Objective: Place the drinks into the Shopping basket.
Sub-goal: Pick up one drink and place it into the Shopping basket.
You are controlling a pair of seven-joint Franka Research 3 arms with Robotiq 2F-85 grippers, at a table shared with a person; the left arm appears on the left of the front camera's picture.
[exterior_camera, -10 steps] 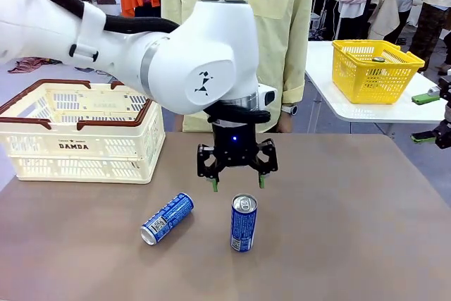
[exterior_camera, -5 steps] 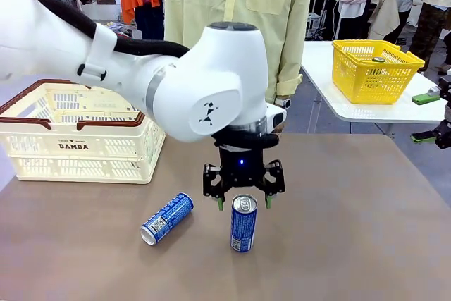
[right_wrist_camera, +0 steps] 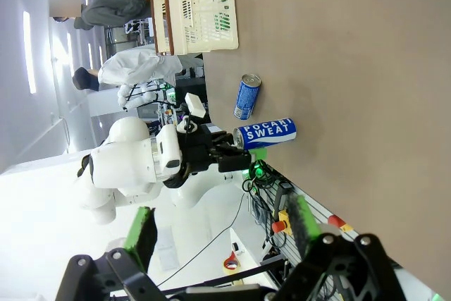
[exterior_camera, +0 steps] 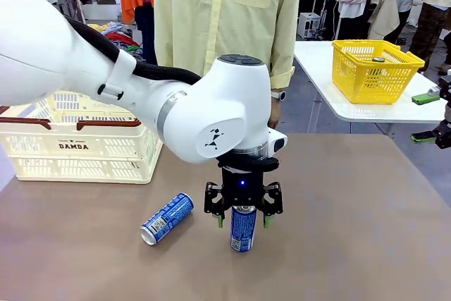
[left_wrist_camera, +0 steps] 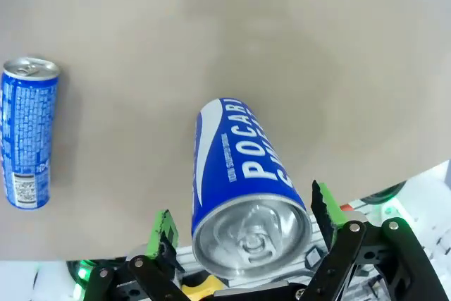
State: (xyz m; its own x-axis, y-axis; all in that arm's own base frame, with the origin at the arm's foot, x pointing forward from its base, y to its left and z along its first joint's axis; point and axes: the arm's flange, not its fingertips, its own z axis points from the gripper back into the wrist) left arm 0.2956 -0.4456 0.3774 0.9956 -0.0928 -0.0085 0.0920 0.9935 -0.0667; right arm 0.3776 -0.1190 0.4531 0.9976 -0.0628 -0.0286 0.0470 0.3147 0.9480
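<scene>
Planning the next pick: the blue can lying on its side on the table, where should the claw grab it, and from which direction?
Grip the lying blue can mid-body, coming straight down from above and closing across its round sides, not its ends. It lies diagonally, so the grip probably needs turning to match.

Left gripper pointing straight down, jaws spread — right gripper likewise spread.

The front camera sits on the robot's side, looking across the brown table at the person standing beyond it. The left wrist camera looks straight down, very close above the upright can. The right wrist camera hangs well back, rolled sideways. All three views share the upright can and the lying can — both on the same tabletop.
</scene>
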